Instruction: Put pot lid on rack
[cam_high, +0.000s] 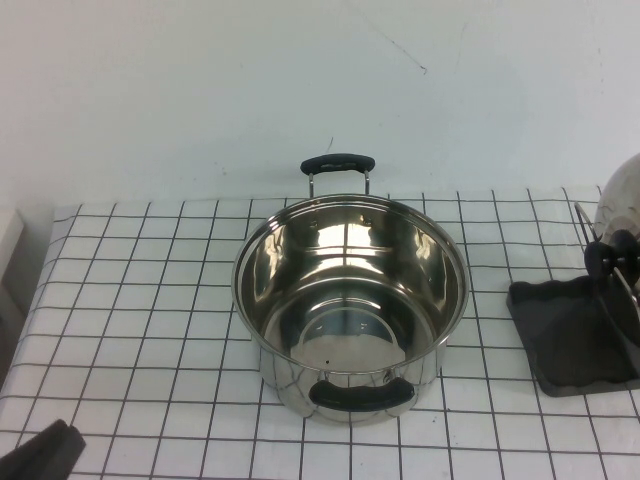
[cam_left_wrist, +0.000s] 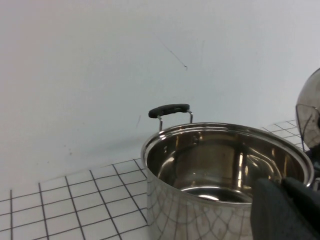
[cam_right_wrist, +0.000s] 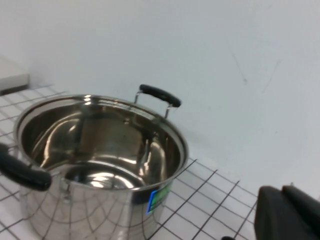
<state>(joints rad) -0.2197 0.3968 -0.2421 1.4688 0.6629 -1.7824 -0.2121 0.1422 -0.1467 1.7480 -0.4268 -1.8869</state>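
Note:
The shiny pot lid (cam_high: 622, 200) stands on edge at the far right, its black knob (cam_high: 610, 256) facing the pot, held between the thin wire uprights of the rack (cam_high: 570, 335), a dark grey tray. The lid's edge also shows in the left wrist view (cam_left_wrist: 310, 115). My left gripper (cam_high: 40, 450) hovers over the near left corner, far from the lid; its dark fingers (cam_left_wrist: 287, 210) look shut and empty. My right gripper (cam_right_wrist: 290, 215) is out of the high view; its fingers look shut and empty, to the right of the pot.
A deep steel pot (cam_high: 350, 290) with two black handles stands open in the middle of the checked tablecloth (cam_high: 140, 300). It also shows in the left wrist view (cam_left_wrist: 225, 170) and the right wrist view (cam_right_wrist: 95, 150). A white wall runs behind the table.

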